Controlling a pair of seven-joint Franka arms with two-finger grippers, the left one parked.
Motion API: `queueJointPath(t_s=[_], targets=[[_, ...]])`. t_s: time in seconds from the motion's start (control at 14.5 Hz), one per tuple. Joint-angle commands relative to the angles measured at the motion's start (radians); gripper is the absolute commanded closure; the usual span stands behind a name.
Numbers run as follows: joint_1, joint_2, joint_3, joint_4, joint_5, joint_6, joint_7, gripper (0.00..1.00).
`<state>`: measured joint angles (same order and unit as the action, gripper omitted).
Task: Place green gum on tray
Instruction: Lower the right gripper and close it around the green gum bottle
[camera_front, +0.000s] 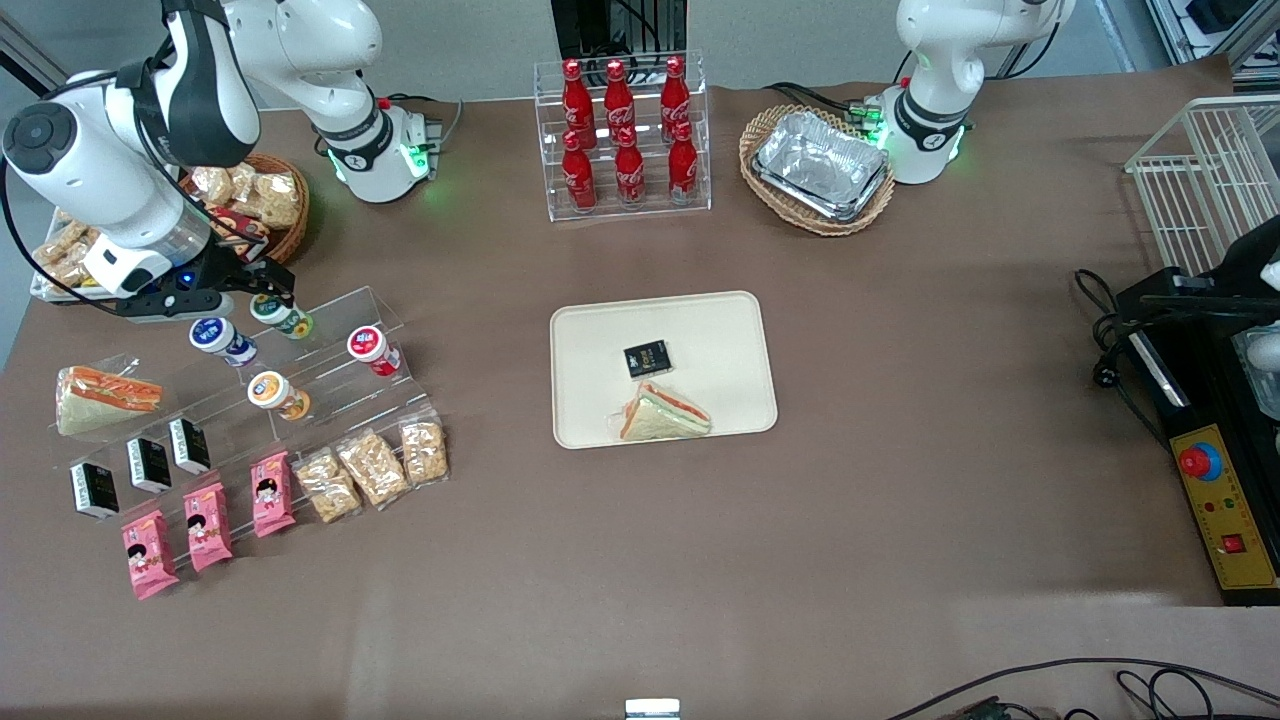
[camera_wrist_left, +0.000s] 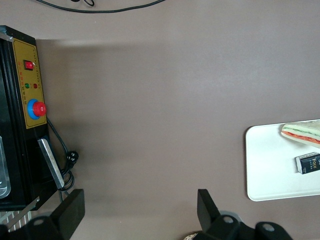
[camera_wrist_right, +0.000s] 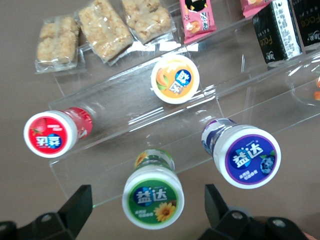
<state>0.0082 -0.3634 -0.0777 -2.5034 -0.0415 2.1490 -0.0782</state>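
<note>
The right arm's gripper (camera_front: 262, 297) hangs over the top step of a clear acrylic stepped display stand (camera_front: 330, 385) at the working arm's end of the brown bench (camera_front: 900, 420). Its two black fingers (camera_wrist_right: 75, 205) are spread wide apart and hold nothing.

Between them, in the wrist view, sits the green gum (camera_wrist_right: 153, 196), a small white plastic bottle with a green-rimmed round lid and a flowered label. The bottle stands upright on the stand, so its long axis points up at the camera and only the smooth round lid faces the gripper. My guess is that the fingers need only drop straight down to straddle it.

Neighbours crowd it. A blue-lidded white bottle (camera_wrist_right: 247, 156) stands just beside it at about two o'clock from the green lid in the wrist view, and a red-lidded bottle (camera_wrist_right: 51, 134) lies near ten o'clock. An orange-lidded one (camera_wrist_right: 175, 78) is at twelve, a step lower. The blue one looks close enough that a finger could brush it.

The large flat cream-beige plastic tray (camera_front: 590, 400), with rounded corners and a low rim, lies mid-bench, well apart from the stand. It already carries a wrapped triangular sandwich (camera_front: 664, 415) and a small black packet (camera_front: 647, 358).
</note>
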Motion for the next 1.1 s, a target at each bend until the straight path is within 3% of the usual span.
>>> queueJointPath(t_s=[0.0,0.83,1.03], targets=[[-0.020,0.011,-0.001,-0.021,-0.008,0.032,-0.011,0.00],[-0.020,0.011,-0.001,-0.081,-0.008,0.097,-0.011,0.00],[-0.022,0.012,-0.001,-0.098,-0.008,0.123,-0.009,0.05]])
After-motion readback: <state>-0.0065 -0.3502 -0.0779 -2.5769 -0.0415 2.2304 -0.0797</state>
